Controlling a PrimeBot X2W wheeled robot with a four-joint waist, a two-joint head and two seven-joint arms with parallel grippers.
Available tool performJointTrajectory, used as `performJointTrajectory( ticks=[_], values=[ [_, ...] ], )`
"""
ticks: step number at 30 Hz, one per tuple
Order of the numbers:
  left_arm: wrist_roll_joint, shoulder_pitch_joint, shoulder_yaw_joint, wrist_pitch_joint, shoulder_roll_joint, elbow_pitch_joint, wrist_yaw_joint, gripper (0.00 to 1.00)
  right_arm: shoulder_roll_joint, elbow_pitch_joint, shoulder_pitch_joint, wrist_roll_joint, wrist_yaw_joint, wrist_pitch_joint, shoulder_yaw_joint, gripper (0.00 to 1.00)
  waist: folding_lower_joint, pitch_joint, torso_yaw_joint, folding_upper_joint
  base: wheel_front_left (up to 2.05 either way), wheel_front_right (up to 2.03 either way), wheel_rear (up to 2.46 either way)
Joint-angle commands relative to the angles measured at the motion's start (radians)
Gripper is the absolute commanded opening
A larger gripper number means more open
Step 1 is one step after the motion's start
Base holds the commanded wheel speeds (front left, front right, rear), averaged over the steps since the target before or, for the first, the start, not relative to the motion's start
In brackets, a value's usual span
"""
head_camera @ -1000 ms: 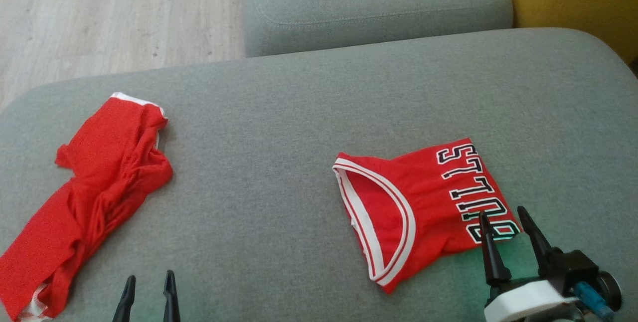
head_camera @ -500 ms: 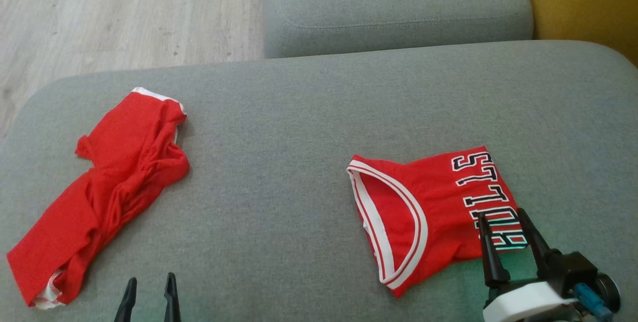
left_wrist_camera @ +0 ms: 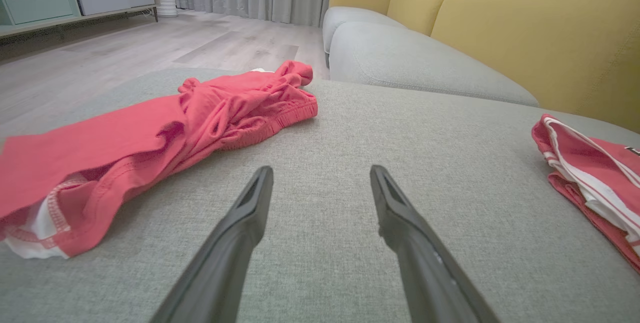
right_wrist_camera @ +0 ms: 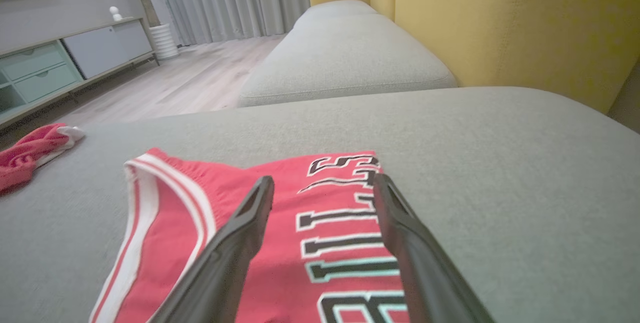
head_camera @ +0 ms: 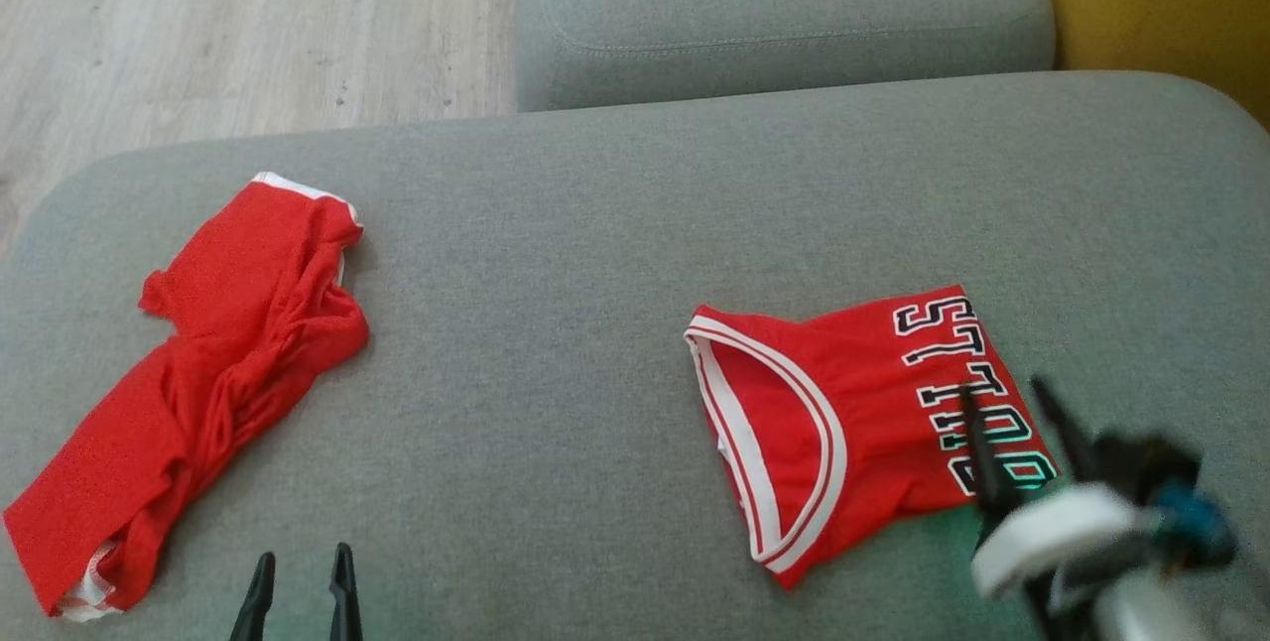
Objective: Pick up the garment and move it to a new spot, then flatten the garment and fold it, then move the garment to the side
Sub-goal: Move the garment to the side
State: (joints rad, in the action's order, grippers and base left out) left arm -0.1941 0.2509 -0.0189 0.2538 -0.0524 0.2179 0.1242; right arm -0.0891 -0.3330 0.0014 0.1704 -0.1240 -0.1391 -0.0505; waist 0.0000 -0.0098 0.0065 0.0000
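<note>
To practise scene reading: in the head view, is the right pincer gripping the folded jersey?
No, the right pincer stands open over the jersey, pinching no cloth.

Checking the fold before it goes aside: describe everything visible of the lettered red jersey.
The red jersey lies folded into a packet on the grey cushion. Thin, smooth knit by its look; white-and-red striped trim curves around an opening at its left; black, white-outlined letters run along its right. The open right gripper is above the lettered end; contact cannot be told.

Right tool (head_camera: 1000,385) blurred, jersey (left_wrist_camera: 595,165) partly hidden at right end
</note>
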Motion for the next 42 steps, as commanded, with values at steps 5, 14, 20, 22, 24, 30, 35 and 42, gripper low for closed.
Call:
performJointTrajectory(
  ticks=[5,14,20,22,24,30,35,42],
  values=[
    [0.0,-0.027,-0.017,0.008,0.002,-0.03,0.003,1.0,-0.076,0.063,-0.153,0.125,-0.007,0.243,0.022,1.0,0.0,0.008,-0.007,0.0,0.0,0.0,0.0],
    [0.016,-0.055,-0.003,0.008,0.002,-0.023,0.005,1.0,-0.13,-0.074,-0.268,0.168,-0.007,0.598,0.046,1.0,0.0,0.043,0.012,0.0,0.0,0.0,0.0],
    [0.024,-0.076,0.01,0.008,0.002,-0.016,0.006,1.0,-0.127,-0.233,-0.33,0.178,-0.007,0.613,0.044,1.0,0.0,0.058,0.035,0.0,0.0,0.0,0.0],
    [0.024,-0.083,0.013,0.008,0.002,-0.016,0.006,1.0,-0.122,-0.281,-0.351,0.189,-0.007,0.618,0.042,1.0,0.0,0.063,0.042,0.0,0.0,0.0,0.0],
    [0.025,-0.088,0.014,0.008,0.002,-0.016,0.006,1.0,-0.116,-0.327,-0.37,0.214,-0.007,0.628,0.037,1.0,0.0,0.066,0.044,0.0,0.0,0.0,0.0],
    [0.019,-0.106,0.028,0.008,0.002,-0.02,0.006,1.0,-0.117,-0.382,-0.419,0.304,-0.007,0.624,0.015,0.0,0.0,0.09,0.041,0.0,0.0,0.0,0.0],
    [0.017,-0.131,0.023,0.008,0.002,-0.03,0.006,1.0,-0.157,-0.373,-0.489,0.265,-0.007,0.508,-0.04,0.0,0.0,0.134,-0.005,0.0,0.0,0.0,0.0],
    [0.027,-0.187,0.056,0.008,-0.03,-0.041,0.006,1.0,-0.192,-0.488,-0.694,0.124,-0.007,0.306,0.096,0.0,0.0,0.239,-0.08,0.0,0.0,0.0,0.0]
  ],
)
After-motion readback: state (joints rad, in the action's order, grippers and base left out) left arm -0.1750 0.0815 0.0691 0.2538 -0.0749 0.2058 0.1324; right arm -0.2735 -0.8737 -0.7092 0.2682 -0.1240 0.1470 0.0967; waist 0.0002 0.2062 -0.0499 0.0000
